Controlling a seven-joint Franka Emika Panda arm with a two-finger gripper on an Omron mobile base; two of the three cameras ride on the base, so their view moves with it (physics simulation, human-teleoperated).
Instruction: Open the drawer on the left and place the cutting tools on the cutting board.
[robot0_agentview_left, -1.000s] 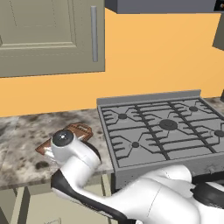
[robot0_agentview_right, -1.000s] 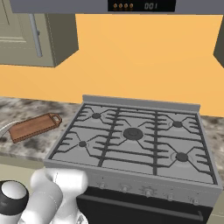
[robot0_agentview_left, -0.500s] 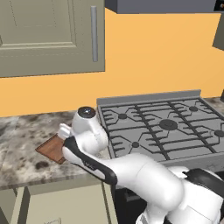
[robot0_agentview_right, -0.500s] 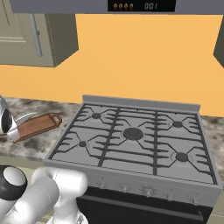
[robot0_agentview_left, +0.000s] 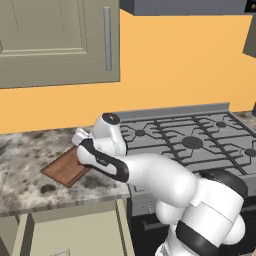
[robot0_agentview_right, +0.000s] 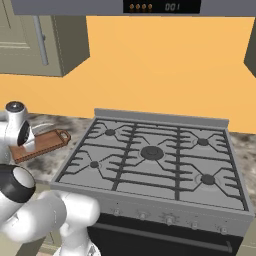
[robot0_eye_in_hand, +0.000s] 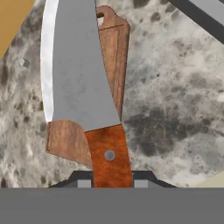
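Observation:
In the hand view my gripper (robot0_eye_in_hand: 109, 183) is shut on the reddish-brown handle of a cutting tool (robot0_eye_in_hand: 75, 74), a knife with a broad silver blade. The blade hangs lengthwise over the cutting board (robot0_eye_in_hand: 116, 54), a reddish-brown wooden board lying on the speckled counter. The left base view shows the same cutting board (robot0_agentview_left: 61, 169) on the counter left of the stove, with my wrist (robot0_agentview_left: 107, 137) leaning over its right end. In the right base view the cutting board (robot0_agentview_right: 44, 145) and its looped handle lie at the left edge. The drawer (robot0_agentview_left: 70, 227) stands open below the counter's front edge.
A grey gas stove (robot0_agentview_left: 192, 142) with black grates borders the board's right side. The marbled counter (robot0_agentview_left: 22, 167) runs to the left. A beige wall cabinet (robot0_agentview_left: 60, 40) with a vertical silver handle hangs above, against an orange wall.
The arm has risen from low in front of the counter and swung over the cutting board, carrying the knife. The gripper has stayed shut.

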